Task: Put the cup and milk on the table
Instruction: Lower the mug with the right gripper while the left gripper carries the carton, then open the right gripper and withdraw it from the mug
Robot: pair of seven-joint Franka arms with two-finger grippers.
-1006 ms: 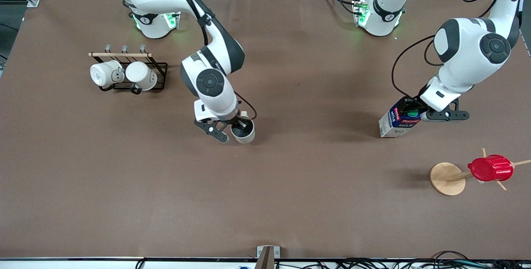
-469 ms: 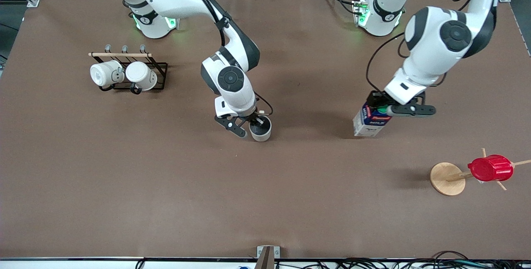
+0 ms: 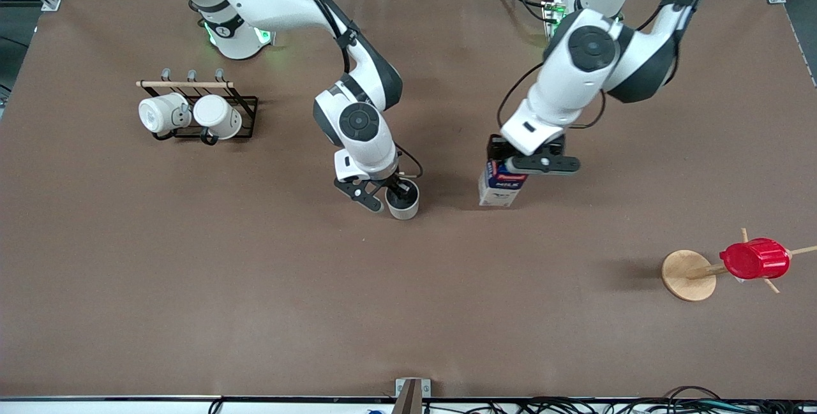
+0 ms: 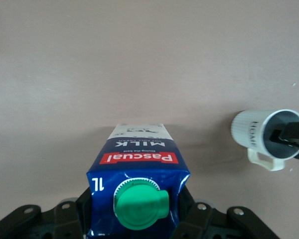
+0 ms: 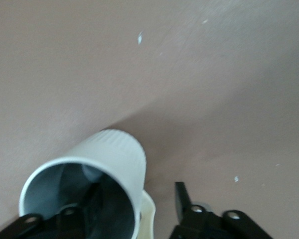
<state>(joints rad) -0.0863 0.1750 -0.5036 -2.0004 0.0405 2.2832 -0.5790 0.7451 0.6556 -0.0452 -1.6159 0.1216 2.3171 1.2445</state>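
The pale grey-white cup [image 3: 404,207] stands upright on the brown table [image 3: 255,286] near its middle. My right gripper [image 3: 388,198] is open at its rim. One finger is inside the cup [image 5: 114,149] and the other is outside by the handle, with a gap on both sides of the wall. My left gripper [image 3: 504,173] is shut on the top of the blue and white milk [image 3: 499,189], holding it upright and low, beside the cup toward the left arm's end. In the left wrist view the green-capped milk [image 4: 139,159] sits between the jaws, and the cup [image 4: 251,130] shows nearby.
A black rack [image 3: 246,108] with two brighter white mugs [image 3: 191,114] stands toward the right arm's end. A red ribbed cup [image 3: 754,259] hangs on a wooden peg stand [image 3: 688,275] toward the left arm's end, nearer the front camera.
My left arm has carried the milk from the left arm's end toward the middle, close to the cup. My right gripper and the cup shifted toward the milk, then nearly stopped.
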